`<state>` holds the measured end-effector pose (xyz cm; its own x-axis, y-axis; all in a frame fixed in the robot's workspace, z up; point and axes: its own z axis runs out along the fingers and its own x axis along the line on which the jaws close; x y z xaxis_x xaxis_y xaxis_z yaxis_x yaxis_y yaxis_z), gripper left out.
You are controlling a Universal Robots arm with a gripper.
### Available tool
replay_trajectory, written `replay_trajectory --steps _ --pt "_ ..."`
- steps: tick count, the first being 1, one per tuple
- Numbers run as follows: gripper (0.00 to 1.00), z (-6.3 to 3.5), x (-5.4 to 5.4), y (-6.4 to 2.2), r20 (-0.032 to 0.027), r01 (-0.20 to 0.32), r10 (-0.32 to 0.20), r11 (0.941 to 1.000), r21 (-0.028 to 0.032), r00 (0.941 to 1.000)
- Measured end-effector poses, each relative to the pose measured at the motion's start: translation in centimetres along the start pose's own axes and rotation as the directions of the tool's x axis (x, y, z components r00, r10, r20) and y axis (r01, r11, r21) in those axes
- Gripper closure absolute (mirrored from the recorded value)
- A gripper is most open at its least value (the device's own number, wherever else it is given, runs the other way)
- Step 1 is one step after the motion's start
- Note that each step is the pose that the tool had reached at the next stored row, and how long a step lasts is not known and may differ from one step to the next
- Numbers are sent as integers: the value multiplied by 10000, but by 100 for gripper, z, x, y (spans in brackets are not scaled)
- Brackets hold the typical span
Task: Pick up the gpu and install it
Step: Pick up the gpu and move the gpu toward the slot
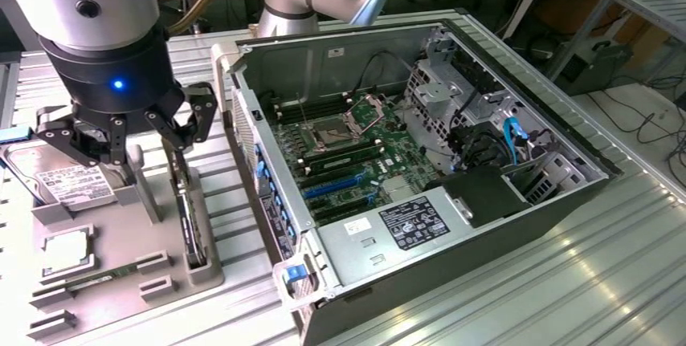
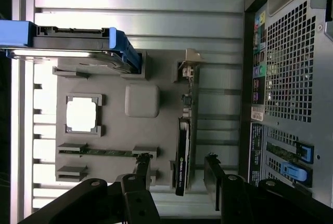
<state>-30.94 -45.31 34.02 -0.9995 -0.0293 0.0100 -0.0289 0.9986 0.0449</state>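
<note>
Pincer wide open, empty, poised over the gpu, which stands on edge in the grey tray. Pickup and install into the case both pending.

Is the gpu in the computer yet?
Out: the gpu stands on edge in the gray tray, beside the open case.

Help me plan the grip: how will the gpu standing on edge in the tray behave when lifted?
Probably stiff: the gpu is a thin flat board. Likely tippy once free, since it stands on its edge in the grey tray slots. Small parts along it look fragile.
</note>
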Motion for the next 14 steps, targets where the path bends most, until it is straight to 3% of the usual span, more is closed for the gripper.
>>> replay_trajectory --steps 14 --pt "46 47 1 -48 1 -1 1 10000 -1 10000"
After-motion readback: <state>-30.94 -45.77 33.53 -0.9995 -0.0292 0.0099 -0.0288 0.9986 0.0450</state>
